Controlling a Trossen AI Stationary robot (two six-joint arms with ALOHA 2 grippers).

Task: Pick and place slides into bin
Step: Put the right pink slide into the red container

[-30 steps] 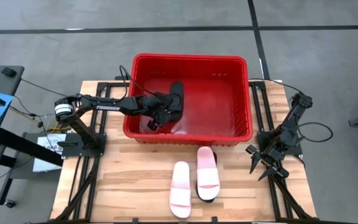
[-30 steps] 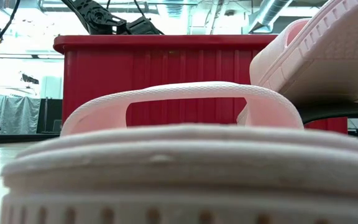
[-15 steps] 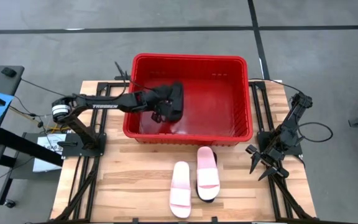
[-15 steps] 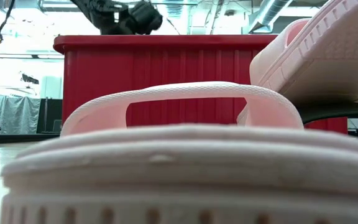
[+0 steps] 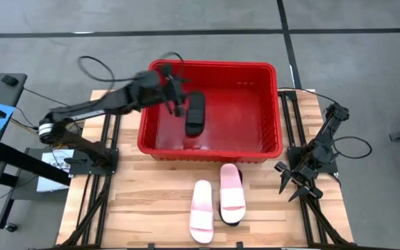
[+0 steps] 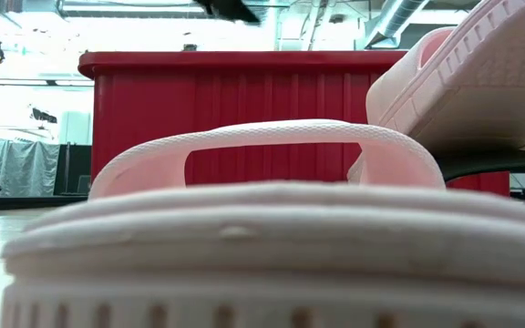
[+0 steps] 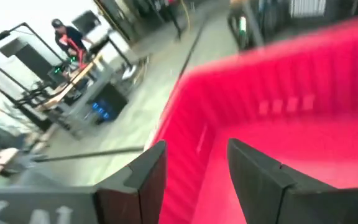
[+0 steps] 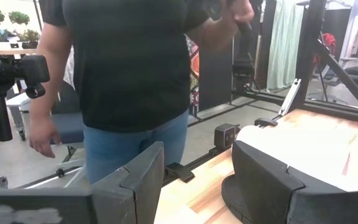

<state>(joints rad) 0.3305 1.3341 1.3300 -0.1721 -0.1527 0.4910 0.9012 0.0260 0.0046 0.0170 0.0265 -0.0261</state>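
A black slide (image 5: 195, 114) lies flat on the floor of the red bin (image 5: 269, 69), left of its middle. My left gripper (image 5: 177, 101) hangs open and empty above the bin's left part, beside the slide; its wrist view (image 7: 197, 168) shows the bin's inner wall (image 7: 303, 106). Two pink slides lie on the table in front of the bin: one (image 5: 201, 201) flat, the other (image 5: 232, 187) resting on a second black slide (image 5: 229, 217). My right gripper (image 5: 290, 182) waits open at the table's right edge.
The bin's near wall (image 6: 244, 100) stands between the slides on the table and the bin's inside. In the low view a pink slide (image 6: 262, 228) fills the foreground. A person (image 8: 129, 74) stands beyond the table in the right wrist view.
My left gripper has let go of the black slide and has risen out of the bin, moving toward its far left corner. The slide, already down on the bin's floor before, still lies flat inside the bin.
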